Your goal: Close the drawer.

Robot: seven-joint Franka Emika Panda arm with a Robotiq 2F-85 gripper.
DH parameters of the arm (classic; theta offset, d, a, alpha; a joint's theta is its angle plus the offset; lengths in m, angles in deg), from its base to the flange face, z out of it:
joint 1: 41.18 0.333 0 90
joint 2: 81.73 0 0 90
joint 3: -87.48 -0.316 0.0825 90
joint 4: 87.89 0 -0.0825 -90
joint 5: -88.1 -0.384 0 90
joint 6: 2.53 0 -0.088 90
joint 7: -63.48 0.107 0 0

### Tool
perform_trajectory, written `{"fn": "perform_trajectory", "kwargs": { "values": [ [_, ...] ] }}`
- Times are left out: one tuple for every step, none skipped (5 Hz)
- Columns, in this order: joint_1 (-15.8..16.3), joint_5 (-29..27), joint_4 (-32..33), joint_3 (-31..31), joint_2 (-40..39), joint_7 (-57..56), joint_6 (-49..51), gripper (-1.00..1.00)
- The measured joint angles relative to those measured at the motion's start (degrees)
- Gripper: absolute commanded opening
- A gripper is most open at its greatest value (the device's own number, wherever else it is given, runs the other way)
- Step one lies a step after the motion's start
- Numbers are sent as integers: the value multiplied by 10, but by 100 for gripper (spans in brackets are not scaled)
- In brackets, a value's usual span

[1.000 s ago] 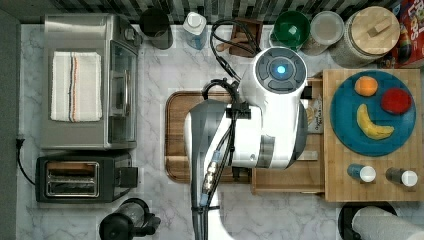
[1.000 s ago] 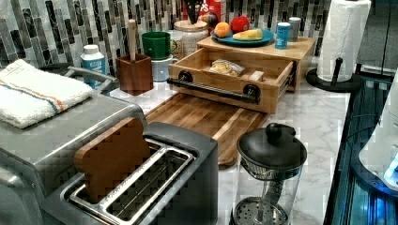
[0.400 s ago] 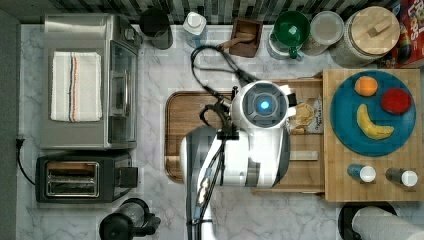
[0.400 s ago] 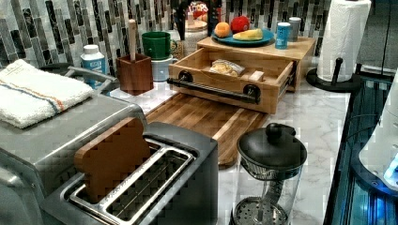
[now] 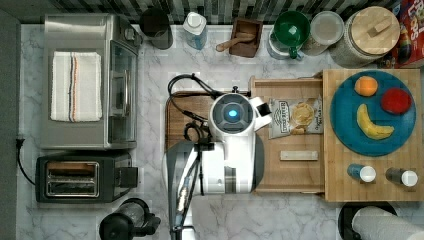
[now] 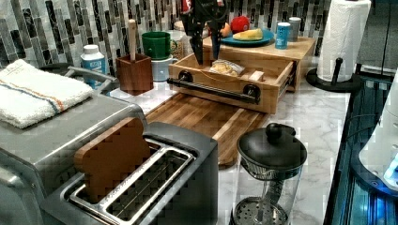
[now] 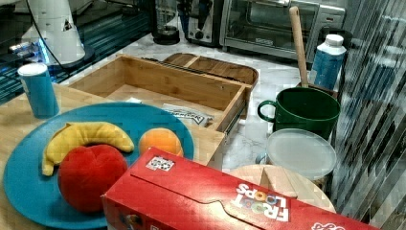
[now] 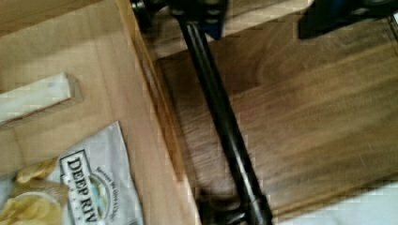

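Observation:
The drawer [image 5: 295, 175] is a light wooden tray pulled out from under the slab, toward the top view's left. A chip bag [image 5: 294, 117] and a small pale bar [image 5: 298, 155] lie inside it. Its front wall [image 6: 220, 80] carries a black handle bar [image 6: 211, 89]. My gripper [image 6: 209, 57] hangs open just above that front wall with nothing between its fingers. In the wrist view the handle [image 8: 220, 122] runs below one finger [image 8: 206, 18], while the other finger [image 8: 338, 16] is over the dark board. The arm [image 5: 232, 145] covers the drawer's front edge in the top view.
A dark brown board [image 6: 202, 117] lies on the counter before the drawer. The slab [image 5: 345, 165] bears a blue plate [image 5: 350, 135] of fruit and two shakers. A toaster [image 6: 141, 183], a glass press [image 6: 270, 159], a green mug [image 5: 290, 27] and a paper-towel roll [image 6: 345, 37] stand around.
The arm has moved toward the top view's bottom and slightly left, staying near the drawer's front edge. The gripper has come into the left view. The drawer has not moved.

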Motion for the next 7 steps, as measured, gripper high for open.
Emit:
{"fn": "perform_trajectory", "kwargs": {
  "values": [
    [1, 13, 1, -24, -14, 0, -1, -100],
    [6, 38, 10, -36, -27, -11, -52, -100],
    [7, 39, 20, -38, -31, -53, -108, -100],
    [3, 36, 24, -38, -39, -87, -149, -100],
    [-6, -13, 24, -38, -57, -126, -158, -100],
    [-14, -55, 21, -34, -87, -178, -148, -100],
    [-15, -50, 20, -27, -121, -194, -145, -100]
  ]
}}
